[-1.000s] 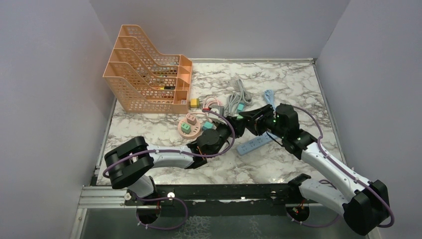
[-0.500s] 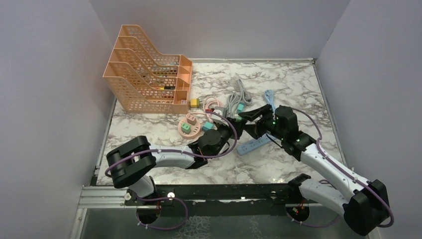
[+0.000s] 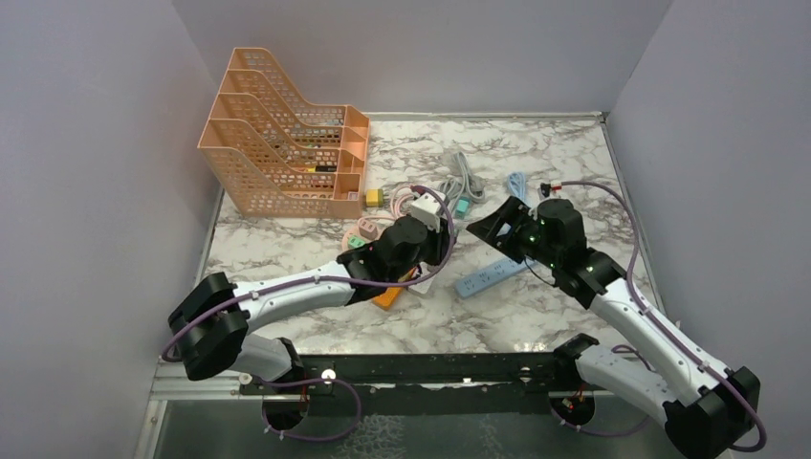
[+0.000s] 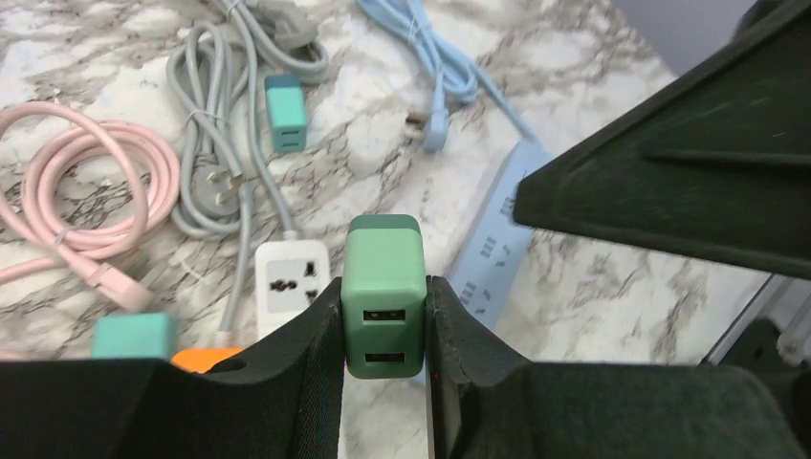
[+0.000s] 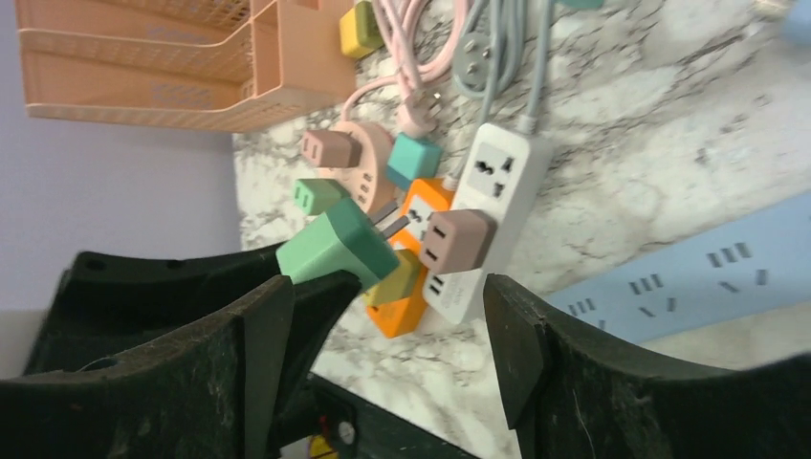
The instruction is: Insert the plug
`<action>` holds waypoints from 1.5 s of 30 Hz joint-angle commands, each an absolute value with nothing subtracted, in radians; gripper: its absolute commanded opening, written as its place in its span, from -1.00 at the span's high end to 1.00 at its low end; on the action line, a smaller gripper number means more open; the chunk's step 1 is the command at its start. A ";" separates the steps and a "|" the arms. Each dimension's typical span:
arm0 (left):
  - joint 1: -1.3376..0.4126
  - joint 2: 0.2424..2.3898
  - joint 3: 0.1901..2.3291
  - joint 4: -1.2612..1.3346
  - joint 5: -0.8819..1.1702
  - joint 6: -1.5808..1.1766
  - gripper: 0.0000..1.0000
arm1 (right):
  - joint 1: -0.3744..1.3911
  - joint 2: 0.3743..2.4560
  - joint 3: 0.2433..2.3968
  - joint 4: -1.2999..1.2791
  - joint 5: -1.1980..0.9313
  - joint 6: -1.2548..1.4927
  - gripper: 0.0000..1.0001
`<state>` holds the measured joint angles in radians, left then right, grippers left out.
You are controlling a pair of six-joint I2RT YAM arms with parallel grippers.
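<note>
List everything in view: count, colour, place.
file rack: 1, peach, far left
blue power strip: 1, pale blue, right of centre
white power strip: 1, white, mid-table
orange power strip: 1, orange, beside the white one
round socket hub: 1, pink, before the rack
pink cable, grey cable, blue cable: 1 each, far middle
charger: 1, green, in left gripper
small plugs: at least 6; teal, brown, green, yellow; on hub, strips, table
table: 1, white-grey marble
left gripper: 1, black, shut on charger
right gripper: 1, black, open, empty
</note>
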<state>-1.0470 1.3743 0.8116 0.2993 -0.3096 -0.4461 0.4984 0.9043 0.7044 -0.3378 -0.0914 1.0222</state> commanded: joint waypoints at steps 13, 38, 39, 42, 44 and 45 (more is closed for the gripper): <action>-0.938 1.571 1.231 -0.429 0.231 -0.147 0.93 | 0.503 0.718 0.683 -0.633 0.294 0.849 -0.31; -0.991 2.050 1.795 -0.877 0.282 0.184 0.90 | 0.502 0.369 0.616 -0.794 0.590 1.007 -0.06; -0.992 2.054 1.800 -0.888 0.282 0.193 0.93 | 0.503 0.374 0.615 -0.792 0.591 1.008 -0.06; -0.996 2.058 1.796 -0.901 0.274 0.221 0.96 | 0.503 0.388 0.614 -0.800 0.585 1.015 -0.06; -0.997 2.066 1.801 -0.904 0.272 0.224 0.97 | 0.503 0.396 0.614 -0.797 0.579 1.017 -0.06; -0.997 2.072 1.807 -0.904 0.278 0.225 0.97 | 0.503 0.399 0.612 -0.795 0.575 1.017 -0.06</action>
<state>-0.9932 2.0365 1.7752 -0.8593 0.2802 0.1822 0.4984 0.3855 0.6262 -0.7712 0.5385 0.9962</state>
